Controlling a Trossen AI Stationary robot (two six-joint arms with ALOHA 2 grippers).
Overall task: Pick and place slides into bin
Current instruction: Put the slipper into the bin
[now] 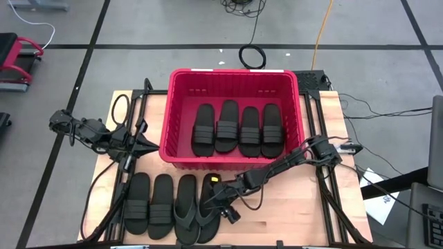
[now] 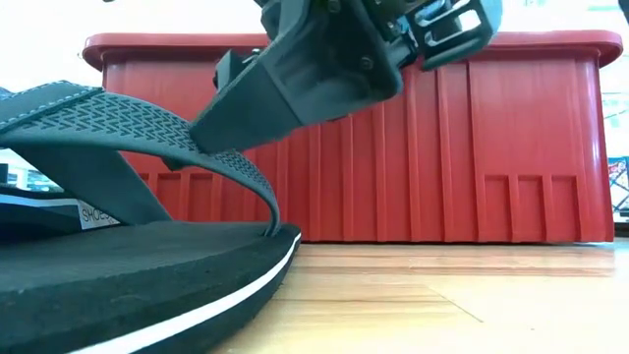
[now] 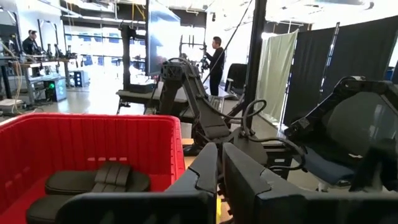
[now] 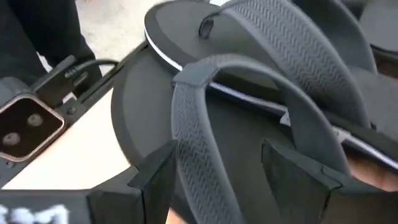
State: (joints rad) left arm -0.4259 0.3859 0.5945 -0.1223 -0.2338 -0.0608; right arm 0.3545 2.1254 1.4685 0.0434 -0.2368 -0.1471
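Note:
Four black band slides (image 1: pixel 235 128) lie side by side in the red bin (image 1: pixel 235 72). On the table in front of the bin lie two band slides (image 1: pixel 150 204) and two flip-flops (image 1: pixel 187 211). My right gripper (image 1: pixel 220 200) is open, low over the right flip-flop (image 1: pixel 205 207). Its fingers stand on either side of one arm of the flip-flop's thong strap (image 4: pixel 199 143). My left gripper (image 1: pixel 151 143) is shut and empty beside the bin's left wall; its wrist view shows the bin (image 3: pixel 93 137) and the slides inside. My right gripper comes from above at a slant from the table's right, with its fingers across the strap arm (image 2: pixel 118 123). One finger (image 2: pixel 211 133) shows against the top of the strap, but I cannot tell whether it touches. The flip-flop's sole (image 2: pixel 128 275) lies flat on the table.
The bin's front wall (image 2: pixel 442 147) stands close behind the flip-flops. Bare wooden table lies to the right of the flip-flops (image 1: pixel 291 207). Black frame rails and cables run along both sides of the table. People stand in the room beyond (image 3: pixel 214 56).

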